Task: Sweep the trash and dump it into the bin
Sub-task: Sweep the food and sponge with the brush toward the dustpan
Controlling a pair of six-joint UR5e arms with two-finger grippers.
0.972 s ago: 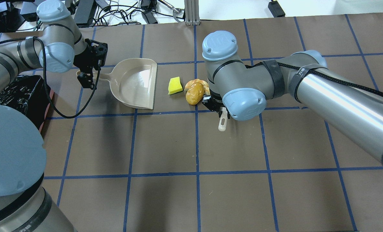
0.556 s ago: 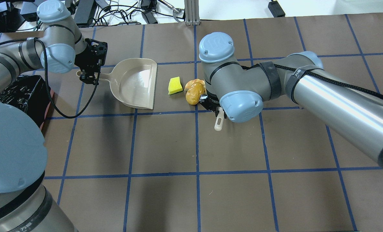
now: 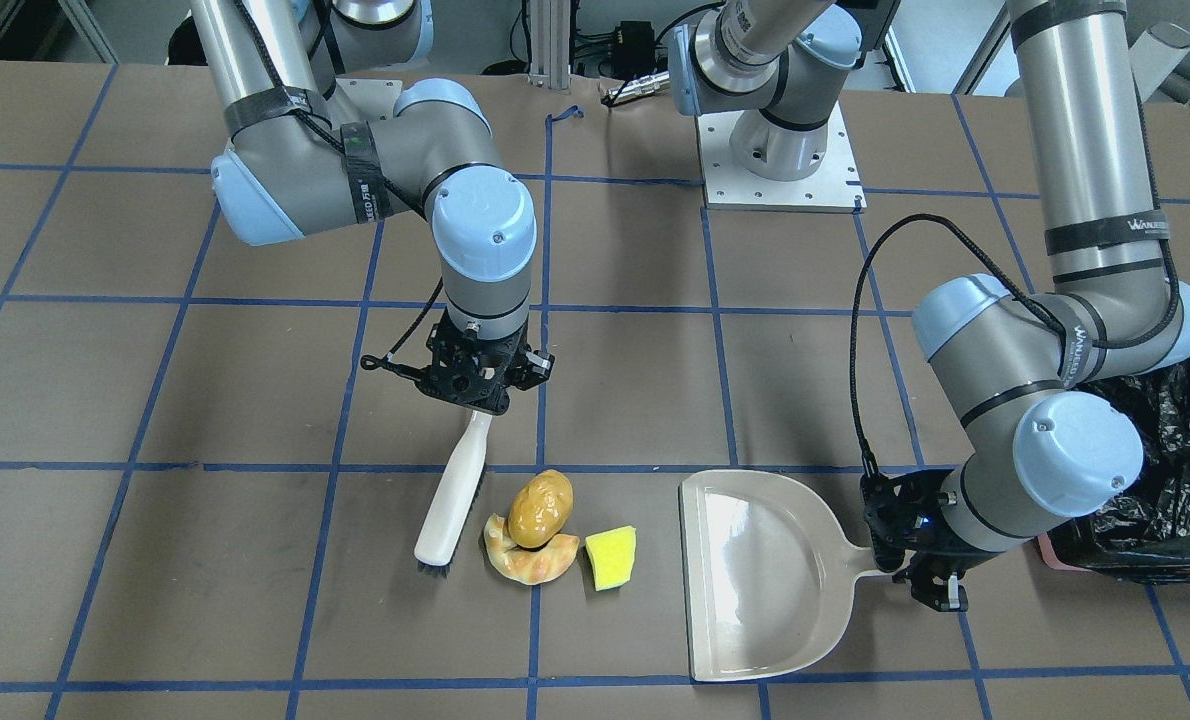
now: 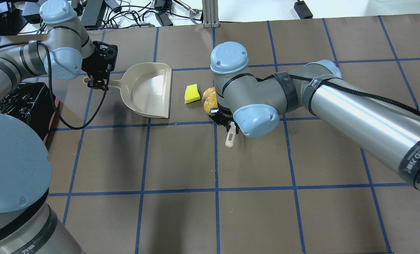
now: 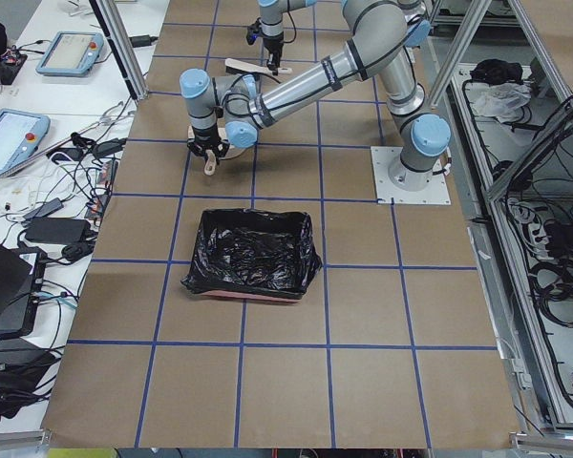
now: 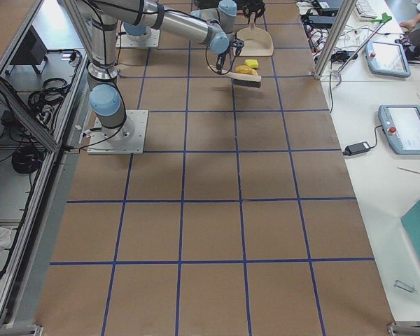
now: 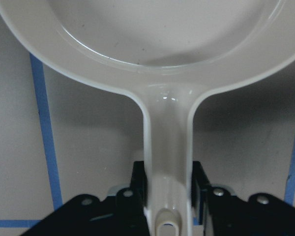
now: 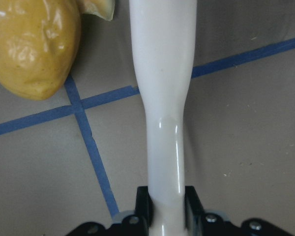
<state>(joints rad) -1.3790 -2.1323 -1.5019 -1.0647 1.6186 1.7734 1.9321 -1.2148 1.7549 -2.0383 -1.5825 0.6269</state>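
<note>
The trash lies together on the table: a golden-brown potato-like lump [image 3: 540,508] resting on a tan crescent pastry [image 3: 527,562], and a yellow sponge wedge [image 3: 611,556] beside them. My right gripper [image 3: 475,402] is shut on the handle of the beige brush [image 3: 450,500]. The brush's bristled head is on the table just beside the pastry, on the side away from the dustpan. My left gripper [image 3: 920,572] is shut on the handle of the beige dustpan [image 3: 760,575], whose open mouth faces the sponge. The bin [image 3: 1160,500] with its black bag stands behind the left arm.
In the overhead view my right arm hides part of the lump [image 4: 209,102], while the sponge [image 4: 192,94] and the dustpan [image 4: 148,90] show. The bin [image 4: 23,102] is on the table's left side. Cables and power bricks lie beyond the far edge.
My right arm has moved left with the brush, closing on the lump and pastry and partly covering them in the overhead view. The sponge, dustpan and left gripper have not moved.
</note>
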